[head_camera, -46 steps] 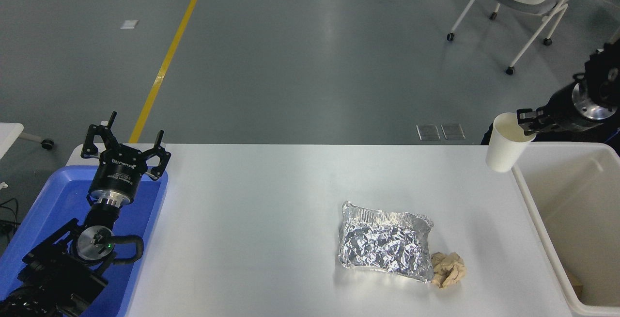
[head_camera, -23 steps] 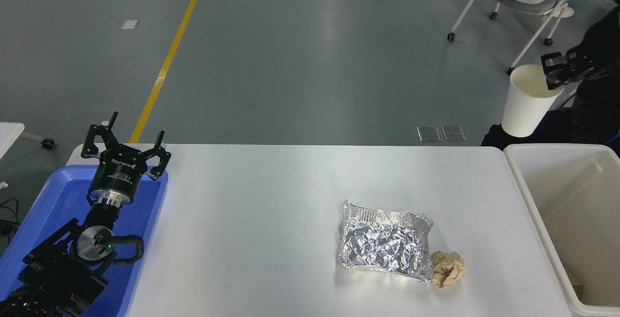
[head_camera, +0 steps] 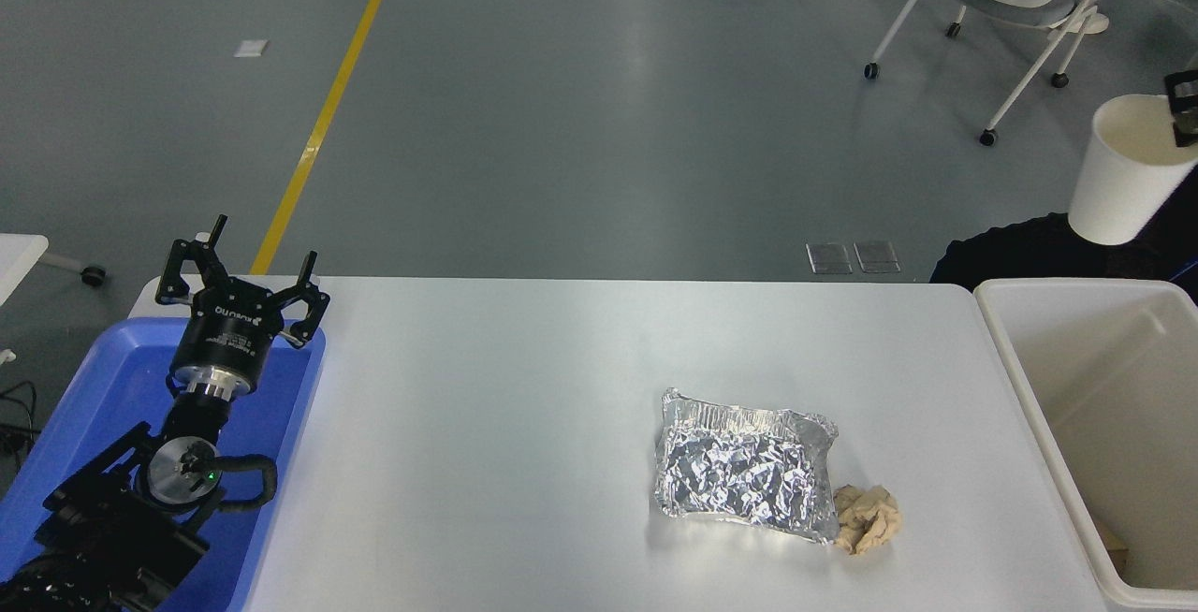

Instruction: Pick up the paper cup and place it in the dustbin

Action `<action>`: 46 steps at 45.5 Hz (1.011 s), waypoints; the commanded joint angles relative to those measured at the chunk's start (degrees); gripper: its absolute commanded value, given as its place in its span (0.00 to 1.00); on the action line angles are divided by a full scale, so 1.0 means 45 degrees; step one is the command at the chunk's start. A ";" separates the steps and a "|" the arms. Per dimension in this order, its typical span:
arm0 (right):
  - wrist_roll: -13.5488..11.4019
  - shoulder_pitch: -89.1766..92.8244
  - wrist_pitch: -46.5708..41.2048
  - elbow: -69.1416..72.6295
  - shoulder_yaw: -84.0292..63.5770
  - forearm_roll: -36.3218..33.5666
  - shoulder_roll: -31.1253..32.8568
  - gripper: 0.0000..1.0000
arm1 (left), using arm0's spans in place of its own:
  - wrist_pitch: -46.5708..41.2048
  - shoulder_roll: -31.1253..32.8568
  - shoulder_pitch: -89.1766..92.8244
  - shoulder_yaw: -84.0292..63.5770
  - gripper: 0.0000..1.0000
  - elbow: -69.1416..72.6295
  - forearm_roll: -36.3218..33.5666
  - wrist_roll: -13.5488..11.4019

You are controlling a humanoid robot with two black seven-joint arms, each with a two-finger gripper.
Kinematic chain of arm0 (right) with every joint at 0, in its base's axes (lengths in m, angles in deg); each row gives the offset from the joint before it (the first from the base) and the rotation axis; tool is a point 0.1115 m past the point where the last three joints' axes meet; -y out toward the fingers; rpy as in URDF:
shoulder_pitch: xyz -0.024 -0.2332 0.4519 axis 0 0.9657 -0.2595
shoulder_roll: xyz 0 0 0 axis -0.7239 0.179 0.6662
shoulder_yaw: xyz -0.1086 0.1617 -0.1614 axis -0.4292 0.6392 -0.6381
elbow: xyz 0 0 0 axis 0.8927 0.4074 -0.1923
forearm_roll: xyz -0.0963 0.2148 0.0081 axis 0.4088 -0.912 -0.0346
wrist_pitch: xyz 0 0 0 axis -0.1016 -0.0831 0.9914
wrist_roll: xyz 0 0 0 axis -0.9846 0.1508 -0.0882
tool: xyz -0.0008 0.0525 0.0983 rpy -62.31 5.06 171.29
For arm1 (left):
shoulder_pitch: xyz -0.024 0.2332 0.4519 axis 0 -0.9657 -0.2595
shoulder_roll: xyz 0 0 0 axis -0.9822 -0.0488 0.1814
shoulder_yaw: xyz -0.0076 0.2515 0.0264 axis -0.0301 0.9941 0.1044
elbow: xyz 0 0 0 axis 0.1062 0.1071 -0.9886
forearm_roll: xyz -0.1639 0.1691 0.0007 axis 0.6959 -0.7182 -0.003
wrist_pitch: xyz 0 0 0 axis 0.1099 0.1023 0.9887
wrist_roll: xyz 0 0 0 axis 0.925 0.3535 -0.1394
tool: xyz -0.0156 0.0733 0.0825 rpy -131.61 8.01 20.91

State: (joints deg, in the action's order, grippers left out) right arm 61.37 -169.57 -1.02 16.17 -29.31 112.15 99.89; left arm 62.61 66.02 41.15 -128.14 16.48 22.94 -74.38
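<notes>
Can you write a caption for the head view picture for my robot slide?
Right pincer lifts the paper cup high above the dustbin.

White table [head_camera: 524, 406], spanning most of the view. Toward the near right, a crumpled silver foil tray [head_camera: 744, 467], with a tan paper wad [head_camera: 868, 519] touching its near right corner. At the left end, a blue plastic tray [head_camera: 112, 378]; at the right end, an off-white bin [head_camera: 1015, 378] against the table edge, whether on the top or beside it unclear.
</notes>
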 commanded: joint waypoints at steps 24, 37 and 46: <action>-0.0117 1.7282 0.6408 -0.6083 1.2333 -0.1642 0.0583 0.00 | 0.0000 0.0002 0.0020 0.0001 1.00 0.0001 -0.0002 0.0000; -0.0157 1.9219 0.6975 -0.7724 1.4661 -0.2013 -0.1703 0.00 | 0.0000 0.0002 0.0020 0.0001 1.00 0.0001 -0.0002 0.0000; -0.0157 1.9610 0.7150 -0.8271 1.4935 -0.2013 -0.2387 0.00 | 0.0000 0.0002 0.0020 0.0001 1.00 0.0001 -0.0002 0.0000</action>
State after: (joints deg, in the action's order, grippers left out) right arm 60.74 -86.87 29.30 -16.87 32.73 103.65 94.15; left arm 62.61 66.03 41.24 -128.15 16.43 22.93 -74.38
